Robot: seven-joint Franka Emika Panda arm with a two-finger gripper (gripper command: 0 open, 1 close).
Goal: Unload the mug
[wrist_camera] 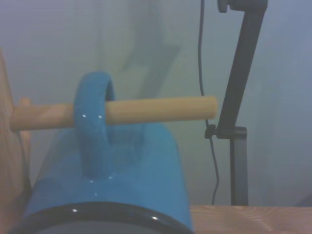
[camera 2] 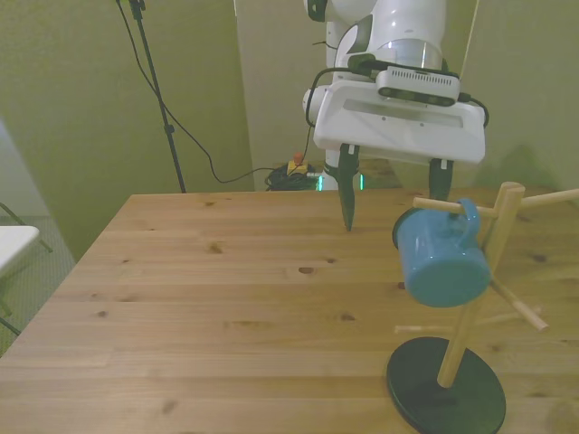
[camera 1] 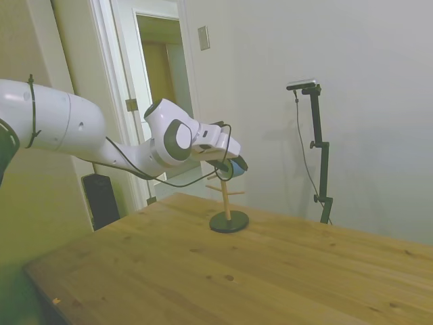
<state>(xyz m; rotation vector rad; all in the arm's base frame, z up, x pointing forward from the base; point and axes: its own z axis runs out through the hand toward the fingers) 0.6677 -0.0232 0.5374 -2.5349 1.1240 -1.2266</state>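
The light-blue mug (camera 2: 441, 262) hangs by its loop handle on an upper peg (camera 2: 434, 206) of a wooden mug tree (camera 2: 477, 280) with a dark round base (camera 2: 446, 391), near the table's corner at the front view's right. Its dark rim points toward my gripper (camera 2: 394, 213), which is open just behind it. One finger (camera 2: 348, 194) stands well off to the side, and the other finger (camera 2: 440, 179) is behind the mug's rim. Nothing is held. The wrist view shows the mug (wrist_camera: 117, 180) close up, its handle (wrist_camera: 92, 122) looped over the peg (wrist_camera: 156, 110). In the side view the mug (camera 1: 237, 166) peeks out at the gripper's tip.
The mug tree has more bare pegs (camera 2: 517, 306) sticking out lower down. The wooden table (camera 2: 226, 298) stretches toward the front view's left. A white chair (camera 2: 14, 246) stands beyond that edge. A dark box (camera 1: 101, 200) sits on the floor by the doorway.
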